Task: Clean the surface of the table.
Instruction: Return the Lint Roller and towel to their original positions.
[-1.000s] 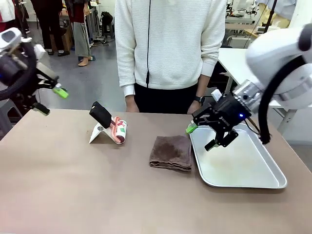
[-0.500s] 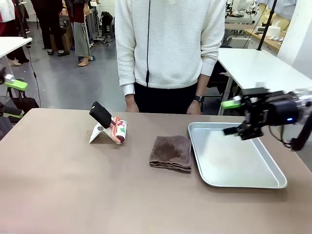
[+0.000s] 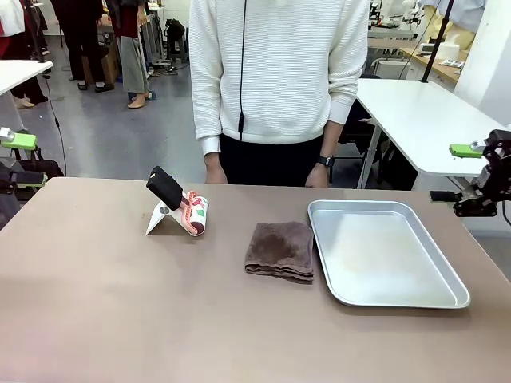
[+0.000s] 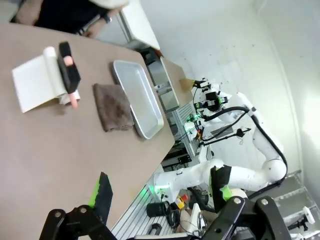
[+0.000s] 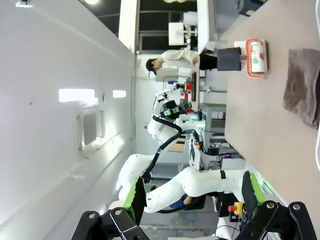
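The brown table [image 3: 160, 311] holds a folded dark brown cloth [image 3: 279, 249] near its middle. My left gripper [image 3: 17, 162] hangs open off the table's far left edge with nothing between its green pads. At the far right, beyond the table's edge, my right gripper [image 3: 455, 173] also stands open and empty. In the left wrist view the open left gripper [image 4: 160, 192] looks along the table [image 4: 45, 145] toward the cloth [image 4: 114, 106]. From the open right gripper [image 5: 194, 195] the table [image 5: 270, 130] and the cloth [image 5: 302, 92] show at the right side.
A silver metal tray [image 3: 383, 259] lies right of the cloth. A lint roller with a black handle and a red-and-white roll [image 3: 194, 214], a white sheet hanging from it, sits at the back left. A person [image 3: 279, 72] in a white sweater stands at the far edge, hands [image 3: 214, 171] near the table.
My right gripper has drawn back from above the tray to beyond the table's right edge. My left gripper has pulled further left, off the table's edge. Both stayed open.
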{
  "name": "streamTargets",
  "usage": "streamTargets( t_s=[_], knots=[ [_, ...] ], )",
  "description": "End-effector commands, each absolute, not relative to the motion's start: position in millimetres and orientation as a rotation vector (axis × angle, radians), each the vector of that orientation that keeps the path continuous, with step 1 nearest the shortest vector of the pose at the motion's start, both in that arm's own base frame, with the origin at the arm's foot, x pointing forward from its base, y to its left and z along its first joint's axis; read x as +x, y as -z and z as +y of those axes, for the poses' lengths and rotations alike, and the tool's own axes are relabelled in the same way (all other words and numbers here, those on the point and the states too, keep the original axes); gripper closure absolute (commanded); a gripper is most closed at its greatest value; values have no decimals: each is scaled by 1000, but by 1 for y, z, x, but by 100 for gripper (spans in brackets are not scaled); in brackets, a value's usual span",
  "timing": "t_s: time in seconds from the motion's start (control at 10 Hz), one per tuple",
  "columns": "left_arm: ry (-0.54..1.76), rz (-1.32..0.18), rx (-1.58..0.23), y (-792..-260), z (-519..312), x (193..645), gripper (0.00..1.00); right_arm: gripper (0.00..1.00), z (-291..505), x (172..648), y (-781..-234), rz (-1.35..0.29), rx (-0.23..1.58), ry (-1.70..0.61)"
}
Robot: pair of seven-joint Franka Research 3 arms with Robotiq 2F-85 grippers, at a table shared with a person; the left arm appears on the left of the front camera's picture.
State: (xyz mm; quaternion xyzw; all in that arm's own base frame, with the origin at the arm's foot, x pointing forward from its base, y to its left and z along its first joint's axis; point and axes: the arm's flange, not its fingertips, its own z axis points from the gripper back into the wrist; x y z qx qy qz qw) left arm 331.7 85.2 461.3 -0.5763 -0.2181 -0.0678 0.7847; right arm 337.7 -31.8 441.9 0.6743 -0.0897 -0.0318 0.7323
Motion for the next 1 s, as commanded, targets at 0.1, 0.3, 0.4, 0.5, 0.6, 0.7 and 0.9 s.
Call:
streamTargets(
  t_s=[0.1, 0.3, 0.4, 0.5, 0.6, 0.7, 0.9],
  knots=[
    [135, -416, -1207, -468, 86, 321, 0, 0, -16, 339, -447, -167, 1472, 56],
    [135, -416, -1207, -468, 86, 321, 0, 0, -16, 339, -447, -167, 1472, 56],
    [135, -416, -1207, -468, 86, 321, 0, 0, -16, 339, -447, -167, 1472, 56],
    [135, -416, -1207, -468, 86, 321, 0, 0, -16, 339, -447, -167, 1472, 56],
    [135, -416, -1207, -468, 86, 321, 0, 0, -16, 339, -447, -167, 1472, 56],
    [135, -416, -1207, -468, 86, 321, 0, 0, -16, 339, -447, -167, 1472, 56],
    [135, -416, -1207, -468, 86, 321, 0, 0, -16, 339, -447, -167, 1472, 56]
  ],
)
